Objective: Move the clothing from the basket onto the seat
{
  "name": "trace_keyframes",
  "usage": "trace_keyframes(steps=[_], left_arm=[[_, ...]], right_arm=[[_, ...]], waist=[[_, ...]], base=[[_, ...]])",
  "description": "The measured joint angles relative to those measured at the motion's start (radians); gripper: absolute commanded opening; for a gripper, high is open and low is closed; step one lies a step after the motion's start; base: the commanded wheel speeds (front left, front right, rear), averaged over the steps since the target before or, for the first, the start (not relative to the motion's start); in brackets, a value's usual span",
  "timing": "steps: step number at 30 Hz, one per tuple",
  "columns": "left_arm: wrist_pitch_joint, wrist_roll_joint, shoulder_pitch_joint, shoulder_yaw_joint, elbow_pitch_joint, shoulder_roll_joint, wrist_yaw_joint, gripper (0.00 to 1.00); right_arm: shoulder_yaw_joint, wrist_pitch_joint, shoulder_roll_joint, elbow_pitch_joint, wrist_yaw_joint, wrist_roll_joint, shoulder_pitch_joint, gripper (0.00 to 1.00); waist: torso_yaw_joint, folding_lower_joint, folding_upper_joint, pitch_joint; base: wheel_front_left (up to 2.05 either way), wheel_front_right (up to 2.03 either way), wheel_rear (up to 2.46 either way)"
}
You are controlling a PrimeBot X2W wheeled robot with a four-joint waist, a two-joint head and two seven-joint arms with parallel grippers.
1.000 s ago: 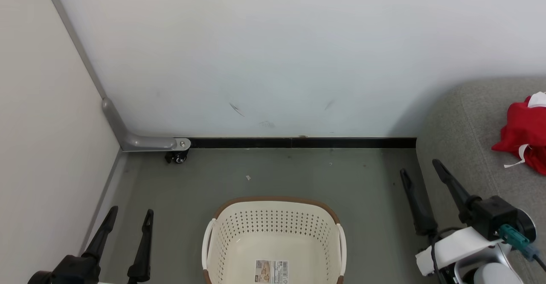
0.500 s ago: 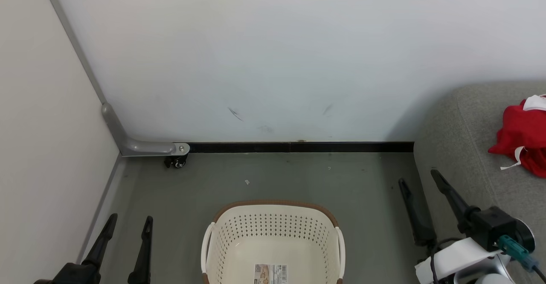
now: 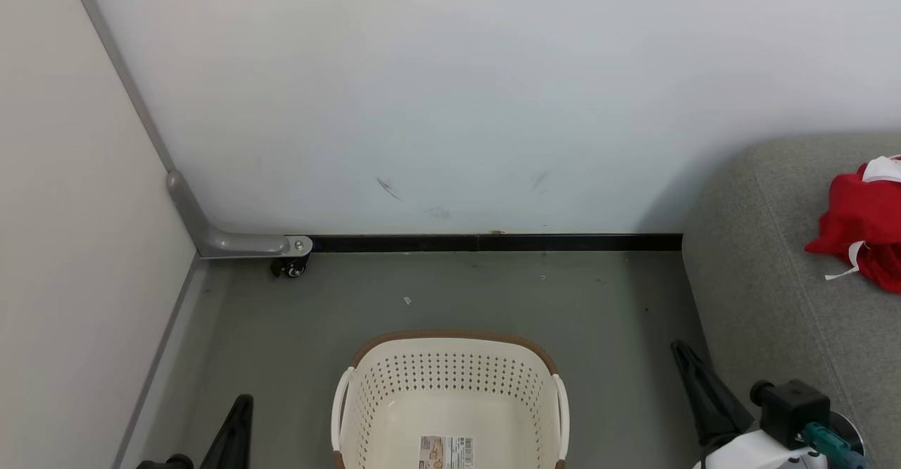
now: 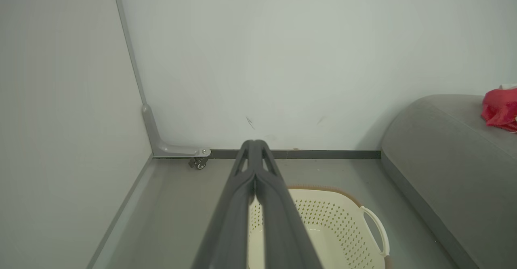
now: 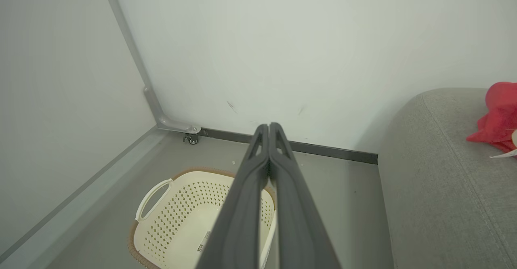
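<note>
The left claw (image 4: 254, 143) and the right claw (image 5: 268, 127) are both fully closed, finger against finger, with nothing between them. They sit low at the near left and near right, either side of the basket (image 3: 450, 384). The basket stands on the grey floor (image 3: 317, 314) in the near middle, and what shows of its inside is bare. The red clothing (image 3: 862, 222) lies bunched on the seat (image 3: 767, 293) at the far right, well back from its rounded left edge, so the job looks finished or close to it. The main risk is calling it done too soon. The basket's nearest part is cut off at the bottom of the head view, and a piece could lie there unseen. The heap also runs off the right of the frame, so its pieces cannot be counted. If another reach is needed, closed claws would only push the fabric around, so they must open first. The right claw is near the seat's left flank, and a careless swing could scrape the upholstery. The only print is a sticker (image 3: 446, 451) on the basket floor, with a barcode and a small picture. Its text is too small to read, and no brand shows anywhere.
</note>
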Motion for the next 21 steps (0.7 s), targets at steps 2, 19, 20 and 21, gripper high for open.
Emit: trace_keyframes(steps=[2, 19, 20, 21], left_arm=[[0.001, -0.022, 0.000, 0.000, 0.000, -0.001, -0.004, 0.00], [0.046, -0.222, -0.001, 0.035, 0.011, -0.024, -0.031, 0.00], [0.051, -0.234, -0.002, 0.037, 0.011, -0.026, -0.031, 0.00], [0.055, -0.251, -0.002, 0.042, 0.014, -0.027, -0.037, 0.00]], right_arm=[[0.001, 0.000, 0.000, 0.000, 0.000, 0.021, 0.000, 0.00], [-0.004, 0.026, 0.001, -0.006, 0.000, 0.295, 0.000, 0.00], [-0.006, 0.032, 0.001, -0.006, 0.000, 0.313, -0.001, 0.00], [-0.008, 0.040, 0.001, -0.004, 0.000, 0.341, -0.001, 0.00]], waist=[[0.000, 0.0000, 0.0000, 0.000], [-0.011, 0.0008, 0.0000, 0.004], [-0.012, 0.0013, 0.0000, 0.004], [-0.014, 0.0025, 0.0000, 0.004]], base=[[0.00, 0.00, 0.00], [0.00, 0.00, 0.00], [0.00, 0.00, 0.00], [0.00, 0.00, 0.00]])
